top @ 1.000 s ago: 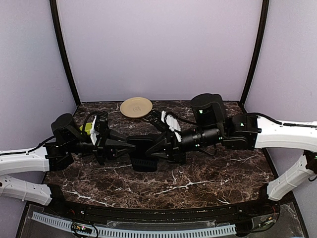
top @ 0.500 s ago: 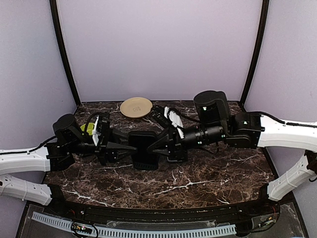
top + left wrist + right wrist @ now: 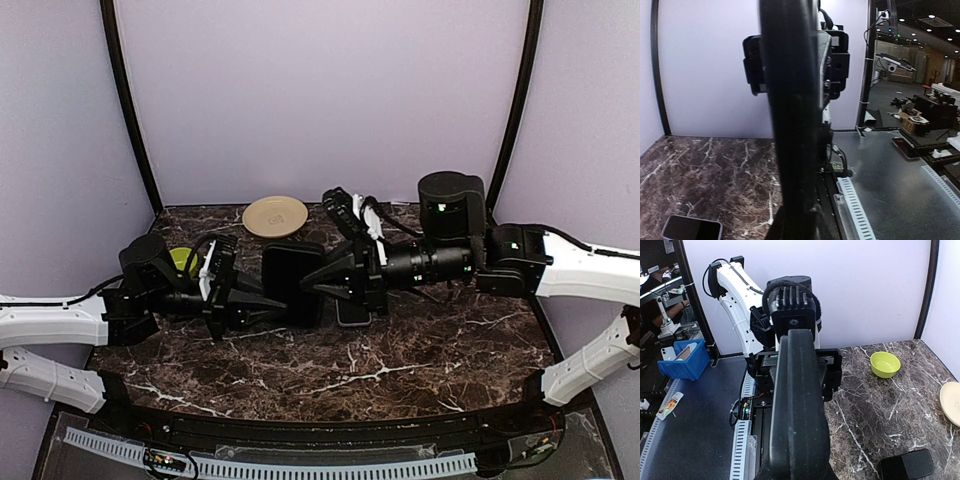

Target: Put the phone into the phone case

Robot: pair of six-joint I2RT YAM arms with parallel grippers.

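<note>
The black phone case (image 3: 291,272) hangs above the table, gripped from both sides. My left gripper (image 3: 272,303) is shut on its left edge and my right gripper (image 3: 312,281) is shut on its right edge. Both wrist views show the phone case (image 3: 790,125) (image 3: 799,405) edge-on, filling the middle and hiding the fingertips. The phone (image 3: 352,314) lies flat on the marble below the right gripper. In the left wrist view the phone (image 3: 691,228) shows its dark screen with a light rim. It is the dark slab (image 3: 905,464) at the bottom right of the right wrist view.
A beige plate (image 3: 275,215) sits at the back of the marble table (image 3: 420,360). A lime-green bowl (image 3: 180,258) stands behind the left arm, also seen as the bowl (image 3: 884,364) in the right wrist view. A blue bin (image 3: 685,360) sits off the table.
Both arms have kept the phone case in about the same place, and it now stands more upright. The phone on the table shows below the right gripper.
</note>
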